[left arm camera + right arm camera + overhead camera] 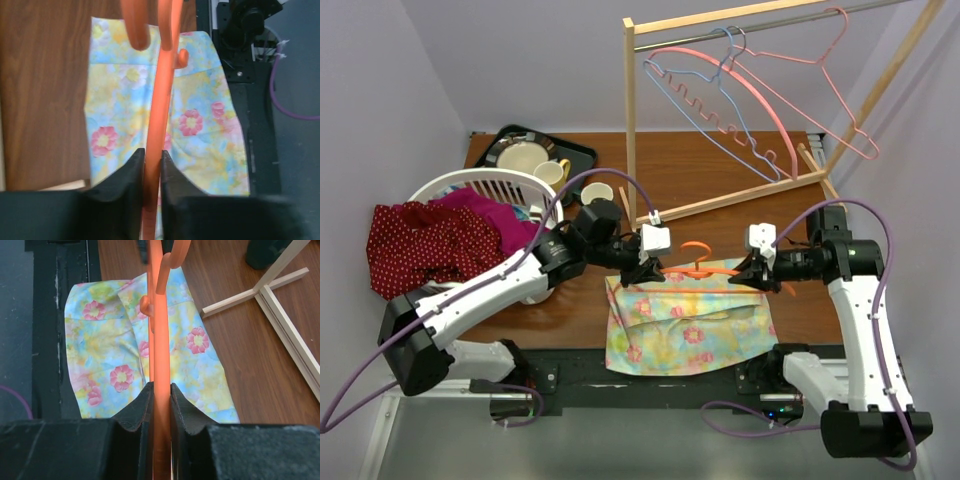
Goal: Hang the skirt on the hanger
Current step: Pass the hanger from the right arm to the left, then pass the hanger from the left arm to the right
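**A:** Quick one, what were your hands actually doing there?

**B:** Your left hand (645, 268) was squeezed nearly shut on one end of the orange hanger (710, 270). Your right hand (757, 272) was pinched just as tight on the other end, so you had the bar held between the two.

**A:** And the skirt?

**B:** The floral skirt (685, 335) lay spread on the desk (720, 175) at the near edge, right under the hanger. The bar was held well clear of the fabric.
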Motion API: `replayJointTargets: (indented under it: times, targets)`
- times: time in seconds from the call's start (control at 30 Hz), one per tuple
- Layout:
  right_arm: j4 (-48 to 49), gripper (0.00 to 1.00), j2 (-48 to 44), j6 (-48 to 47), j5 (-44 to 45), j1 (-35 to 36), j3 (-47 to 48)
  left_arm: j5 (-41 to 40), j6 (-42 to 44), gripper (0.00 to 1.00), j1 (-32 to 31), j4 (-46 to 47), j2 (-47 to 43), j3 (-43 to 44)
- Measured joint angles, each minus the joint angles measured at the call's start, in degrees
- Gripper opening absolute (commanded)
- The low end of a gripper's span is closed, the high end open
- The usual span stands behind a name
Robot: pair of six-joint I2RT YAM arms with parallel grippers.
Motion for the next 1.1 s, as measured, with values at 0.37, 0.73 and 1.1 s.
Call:
replayJointTargets:
  times: [0.37,0.73,1.1]
  targets:
    - [0.17,0.44,7.52,1.81,1.55,6.86,0.04,1.09,1.03,0.0,-0.13,-4.33,1.95,2.86]
    - [0.04,0.29,11.26,4.59,0.17,8.48,2.34,-0.66,1.62,0.0,-2.56,-7.45,8.9,9.79]
    - [0.5,0.0,15.34,6.56,0.33,8.92,2.47,-2.32,1.29,0.23,-2.86,-8.57,8.98,9.84]
